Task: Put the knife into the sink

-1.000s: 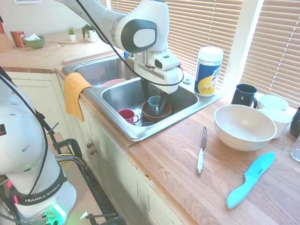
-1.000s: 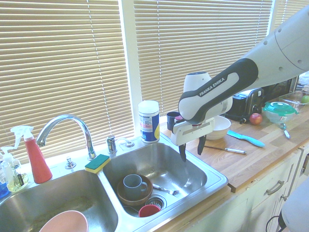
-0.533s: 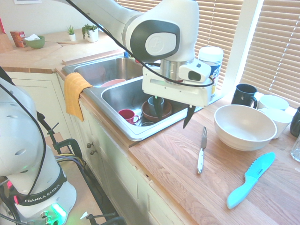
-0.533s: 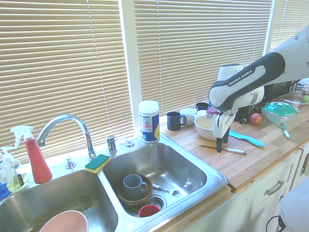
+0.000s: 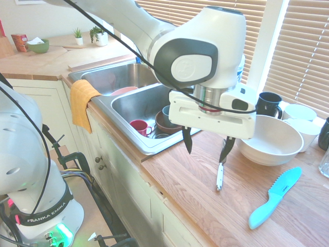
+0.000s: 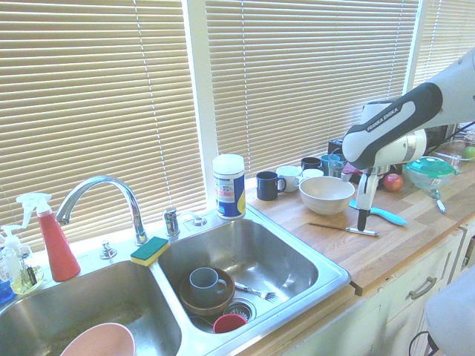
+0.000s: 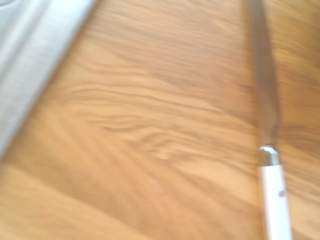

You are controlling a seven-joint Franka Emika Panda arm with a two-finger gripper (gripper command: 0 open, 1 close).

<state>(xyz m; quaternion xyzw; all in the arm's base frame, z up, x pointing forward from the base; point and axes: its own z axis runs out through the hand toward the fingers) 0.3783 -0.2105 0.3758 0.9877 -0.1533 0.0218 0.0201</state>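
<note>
Sunlit slatted blinds backed a warm wooden countertop (image 5: 205, 200) as I brought the white arm's two-finger gripper (image 5: 205, 145) over the work surface, its dark fingers spread wide, gripping nothing and pointing straight down. My target, the small slim table knife with a silver metal blade and white handle (image 5: 220, 173), lay flat on the wood, just beyond the corner of the double-basin stainless steel sink (image 5: 149, 146), handle toward the counter's front edge and blade partly hidden behind one finger in the first exterior view. From the opposite side, the gripper (image 6: 362, 217) hung directly above that knife (image 6: 349, 229), and the wrist camera showed the knife (image 7: 267, 150) running along one side of its blurred picture, which told me I was not yet centred over it. I judged this the approach stage: nothing had been lifted, and the squarish basin already held a brown bowl with a grey mug (image 6: 206, 285) inside and a red cup (image 5: 139, 126), so the drop would need a free patch of steel. A larger turquoise serrated knife (image 5: 275, 196) rested close by on the counter, and a cream ceramic bowl (image 5: 267, 139) sat near the gripper, close enough that I would have descended carefully.
</note>
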